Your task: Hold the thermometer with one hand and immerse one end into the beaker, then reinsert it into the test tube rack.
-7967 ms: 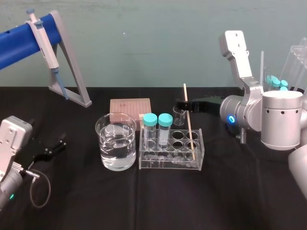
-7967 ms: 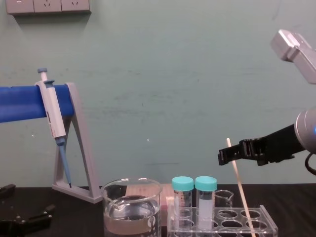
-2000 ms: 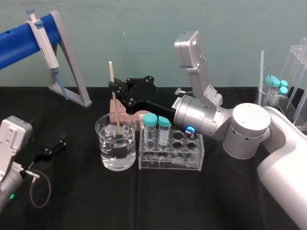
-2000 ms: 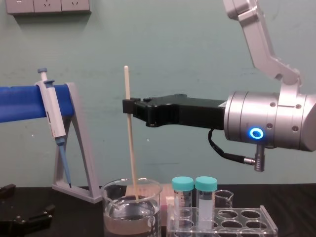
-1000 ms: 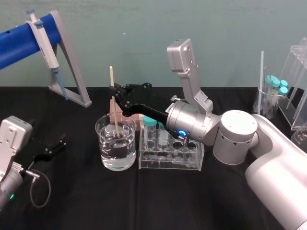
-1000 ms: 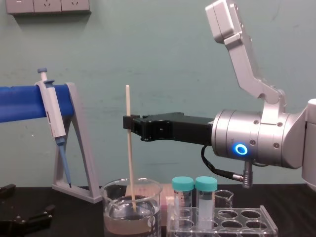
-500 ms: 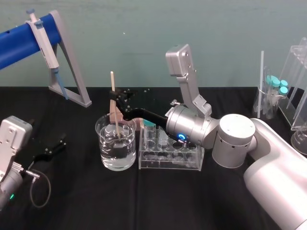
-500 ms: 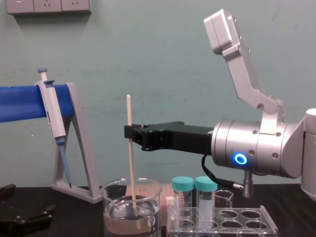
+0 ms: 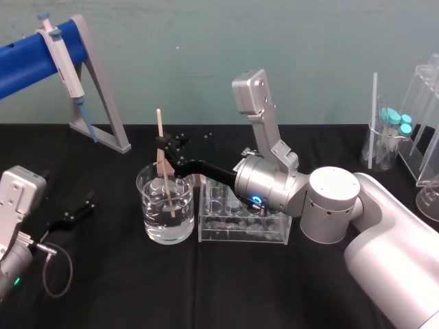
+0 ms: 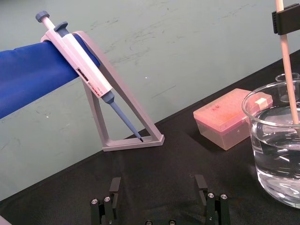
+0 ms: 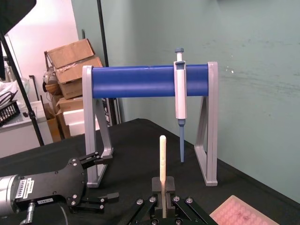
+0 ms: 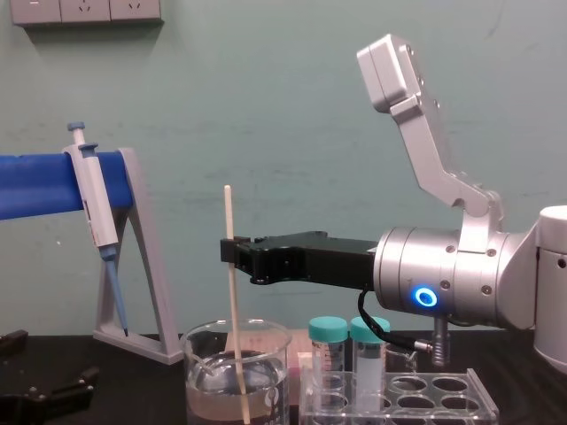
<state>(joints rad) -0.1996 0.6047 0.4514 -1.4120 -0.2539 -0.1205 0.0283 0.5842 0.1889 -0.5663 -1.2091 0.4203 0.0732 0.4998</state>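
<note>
Cream-white thin rod thermometer [image 12: 235, 310], pinched near-upright by the black right hand [image 12: 229, 252], dips into the water-filled clear glass beaker [image 12: 202, 376]. Left hand [image 9: 74, 211], fingers spread, is parked at the left of the black worktop [image 9: 137, 288].

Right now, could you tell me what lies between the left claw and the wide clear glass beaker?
Bare black tablecloth, in the head view, separates the left claw from the beaker, above which the right claw holds the thin cream-white thermometer.

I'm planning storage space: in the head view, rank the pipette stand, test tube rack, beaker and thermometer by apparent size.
1. pipette stand, cut off at the edge
2. test tube rack
3. beaker, nearly as large
4. thermometer, thin, in the right gripper
</note>
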